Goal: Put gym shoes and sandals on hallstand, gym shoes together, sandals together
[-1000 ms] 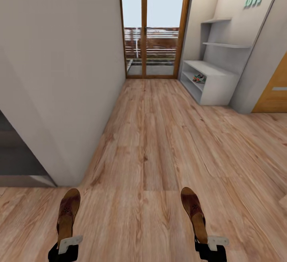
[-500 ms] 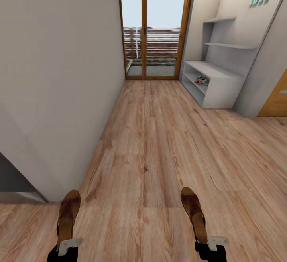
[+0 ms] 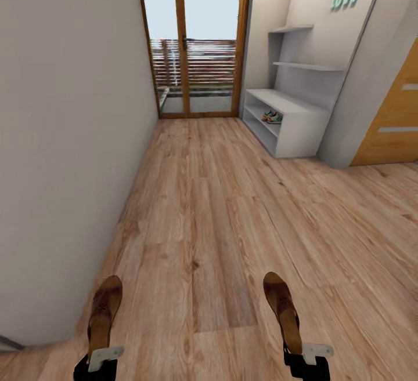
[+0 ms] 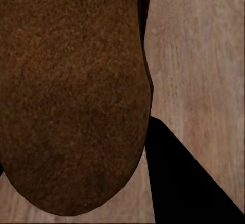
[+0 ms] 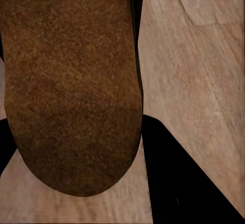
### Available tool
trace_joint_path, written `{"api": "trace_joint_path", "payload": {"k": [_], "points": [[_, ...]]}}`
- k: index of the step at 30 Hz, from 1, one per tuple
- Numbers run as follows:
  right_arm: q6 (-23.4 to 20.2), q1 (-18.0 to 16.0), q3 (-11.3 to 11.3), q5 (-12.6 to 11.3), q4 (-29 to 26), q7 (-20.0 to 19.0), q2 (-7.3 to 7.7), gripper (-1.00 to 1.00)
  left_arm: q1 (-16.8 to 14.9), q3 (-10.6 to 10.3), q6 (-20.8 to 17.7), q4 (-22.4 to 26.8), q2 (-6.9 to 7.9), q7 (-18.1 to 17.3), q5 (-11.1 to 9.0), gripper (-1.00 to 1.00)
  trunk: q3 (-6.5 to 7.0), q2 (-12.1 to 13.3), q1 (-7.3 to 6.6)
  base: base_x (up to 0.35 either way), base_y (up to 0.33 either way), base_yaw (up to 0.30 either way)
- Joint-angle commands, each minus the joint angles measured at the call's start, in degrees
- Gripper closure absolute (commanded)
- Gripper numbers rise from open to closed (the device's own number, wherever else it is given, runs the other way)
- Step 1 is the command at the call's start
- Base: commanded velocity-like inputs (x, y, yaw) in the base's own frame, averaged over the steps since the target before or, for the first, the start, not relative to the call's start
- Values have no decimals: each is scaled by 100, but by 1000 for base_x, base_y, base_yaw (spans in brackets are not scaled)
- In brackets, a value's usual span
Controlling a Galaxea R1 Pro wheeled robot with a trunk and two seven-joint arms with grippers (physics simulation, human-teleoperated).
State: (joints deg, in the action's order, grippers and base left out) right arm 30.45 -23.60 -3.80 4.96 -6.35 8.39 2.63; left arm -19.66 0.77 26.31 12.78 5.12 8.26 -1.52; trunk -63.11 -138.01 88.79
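Note:
My left gripper (image 3: 100, 359) is shut on one brown sandal (image 3: 104, 313), held toe forward above the corridor floor (image 3: 209, 207). My right gripper (image 3: 302, 356) is shut on the other sandal (image 3: 283, 310) in the same way. Each wrist view looks along a sandal's brown sole (image 4: 71, 96) (image 5: 71, 81), with a dark finger (image 4: 184, 183) (image 5: 178, 178) beside it. Far ahead on the right stands the pale hallstand (image 3: 299, 131). The gym shoes (image 3: 271, 117) lie close together inside its open shelf, small at this distance.
A plain wall (image 3: 64, 137) runs close along my left side. A glass door with a wooden frame (image 3: 191, 50) closes the corridor's far end. An orange wooden door (image 3: 395, 120) is right of the hallstand. Open floor stretches between me and the rack.
The whole view has shifted: the camera has moved on past the wall's corner, and the hallstand now sits further left in the picture. Both sandals stay gripped as before.

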Motion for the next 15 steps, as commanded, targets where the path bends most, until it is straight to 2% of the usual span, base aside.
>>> {"api": "trace_joint_path", "payload": {"k": [1, 2, 5, 15], "points": [[15, -5, -33, 35, 4, 14, -5, 100, -2, 28, 14, -3, -32, -63, 186, 100, -4, -1, 2, 339, 0, -66], [15, -5, -33, 33, 3, 14, -7, 100, -2, 28, 14, -8, -57, -88, 272, 100, -4, -1, 2, 338, 0, -34], [14, -5, -33, 38, 3, 9, -7, 100, -2, 28, 11, -11, -102, -111, 340, 100, -4, -1, 2, 338, 0, -16], [14, -5, -33, 42, 3, 4, 1, 100, -2, 28, 5, -13, -134, -123, 395, 100, -4, -1, 2, 338, 0, -2]]}}
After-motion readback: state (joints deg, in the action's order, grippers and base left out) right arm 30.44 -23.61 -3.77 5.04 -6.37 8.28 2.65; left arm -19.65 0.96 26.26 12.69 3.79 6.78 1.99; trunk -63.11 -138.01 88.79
